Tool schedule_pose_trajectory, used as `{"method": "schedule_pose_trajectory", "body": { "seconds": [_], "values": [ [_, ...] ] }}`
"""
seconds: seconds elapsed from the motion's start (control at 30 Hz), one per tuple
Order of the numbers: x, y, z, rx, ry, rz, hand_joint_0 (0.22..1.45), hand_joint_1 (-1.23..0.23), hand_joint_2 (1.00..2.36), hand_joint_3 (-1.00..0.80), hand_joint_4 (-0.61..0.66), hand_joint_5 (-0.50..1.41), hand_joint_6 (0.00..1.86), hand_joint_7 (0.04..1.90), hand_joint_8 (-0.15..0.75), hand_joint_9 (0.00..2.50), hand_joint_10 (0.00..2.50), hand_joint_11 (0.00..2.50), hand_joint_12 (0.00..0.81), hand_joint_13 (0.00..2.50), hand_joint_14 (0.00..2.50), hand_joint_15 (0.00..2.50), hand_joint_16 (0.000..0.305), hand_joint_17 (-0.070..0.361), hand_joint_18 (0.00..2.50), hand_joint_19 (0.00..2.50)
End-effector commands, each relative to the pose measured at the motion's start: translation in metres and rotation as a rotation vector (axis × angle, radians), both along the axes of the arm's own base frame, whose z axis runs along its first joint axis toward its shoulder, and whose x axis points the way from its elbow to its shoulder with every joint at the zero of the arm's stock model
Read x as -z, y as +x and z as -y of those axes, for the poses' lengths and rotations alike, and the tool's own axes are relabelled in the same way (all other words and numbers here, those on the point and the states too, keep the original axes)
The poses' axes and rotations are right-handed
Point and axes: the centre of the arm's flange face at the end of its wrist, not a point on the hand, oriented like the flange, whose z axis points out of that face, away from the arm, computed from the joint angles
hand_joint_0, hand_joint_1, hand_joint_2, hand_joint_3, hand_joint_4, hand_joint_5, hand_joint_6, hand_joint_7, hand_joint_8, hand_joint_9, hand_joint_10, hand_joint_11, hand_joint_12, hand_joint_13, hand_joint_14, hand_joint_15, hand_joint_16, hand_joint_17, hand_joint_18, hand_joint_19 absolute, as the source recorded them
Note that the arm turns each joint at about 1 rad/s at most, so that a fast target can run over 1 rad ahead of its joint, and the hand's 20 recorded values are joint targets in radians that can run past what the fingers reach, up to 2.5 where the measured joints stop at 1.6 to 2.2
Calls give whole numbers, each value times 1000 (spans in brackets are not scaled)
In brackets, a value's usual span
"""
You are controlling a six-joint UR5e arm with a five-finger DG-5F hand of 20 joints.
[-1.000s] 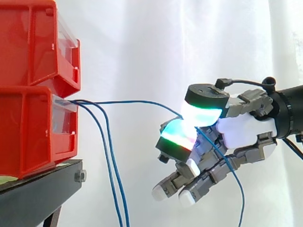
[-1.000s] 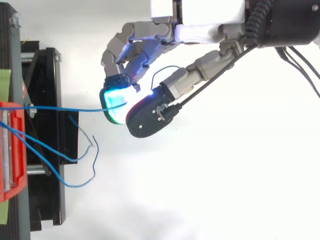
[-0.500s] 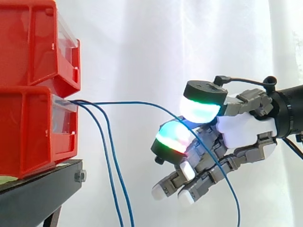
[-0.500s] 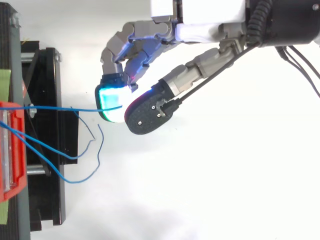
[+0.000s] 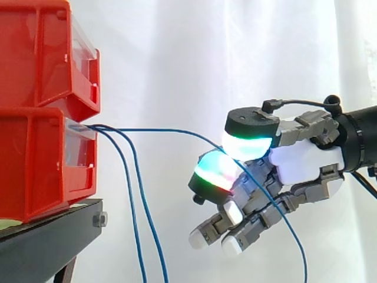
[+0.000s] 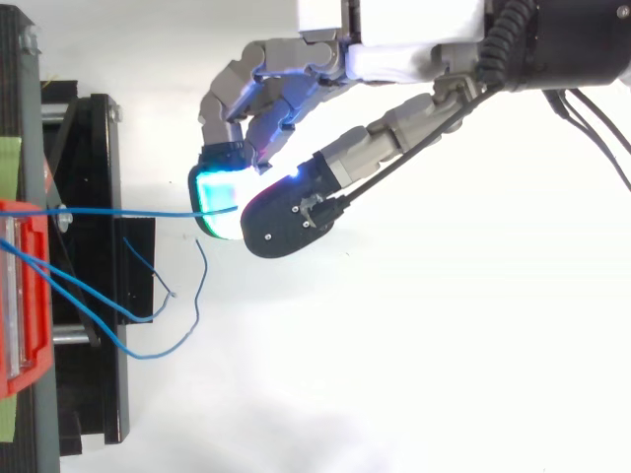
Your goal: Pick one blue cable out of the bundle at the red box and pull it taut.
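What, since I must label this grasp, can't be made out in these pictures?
1. Whether the hand grips the blue cable: in the top view the hand itself covers the contact spot; the side view shows the cable across the fingertips, but not whether they hold it.
2. That cable's far end: side view, cut off by the bottom edge; top view, under the hand.
3. Where the cable starts inside the red box: side view, behind its front; top view, cut off by the left edge.

- The upper box (image 5: pixel 41 53) is stacked on the lower box (image 5: pixel 35 159), on the stand (image 5: pixel 47 242), at the left.
- One cable (image 5: pixel 165 127) is led from the lower box right to the hand (image 5: pixel 300 162).
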Motion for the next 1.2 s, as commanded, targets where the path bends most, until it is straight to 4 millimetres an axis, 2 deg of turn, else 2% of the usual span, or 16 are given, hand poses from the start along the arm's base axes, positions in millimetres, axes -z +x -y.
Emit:
{"method": "schedule_pose_trajectory", "body": {
  "seconds": [0.0,0.6,0.67,0.73,0.87,0.97,1.17],
  "values": [
    [-1,1,-1,-2,-1,3,603,-758,1020,-70,2,-144,911,970,325,736,9,818,328,286,2,39,47,106,412,185],
    [-2,-3,5,3,1,-10,621,-802,1018,-16,5,-129,912,1057,346,808,9,850,348,362,1,68,50,112,473,172],
    [-10,-7,4,-7,-1,-16,622,-803,1018,-15,4,-129,912,1060,346,809,9,850,348,362,3,72,50,112,476,165],
    [-28,-16,5,-9,-23,-23,622,-802,1018,-15,7,-129,912,1058,344,810,9,852,348,364,3,76,50,112,476,172],
    [-40,-25,7,-10,-43,-48,622,-802,1018,-15,3,-129,912,1065,349,811,10,862,349,373,3,75,50,112,477,172],
    [-39,-35,11,-2,-50,-106,621,-798,1018,-16,-2,-130,914,1051,356,879,7,1006,348,379,4,86,50,113,478,171],
    [-35,-44,13,21,-50,-178,623,-792,1018,-30,0,-134,916,1032,362,908,6,1045,348,377,4,86,50,112,476,180]
  ]
}}
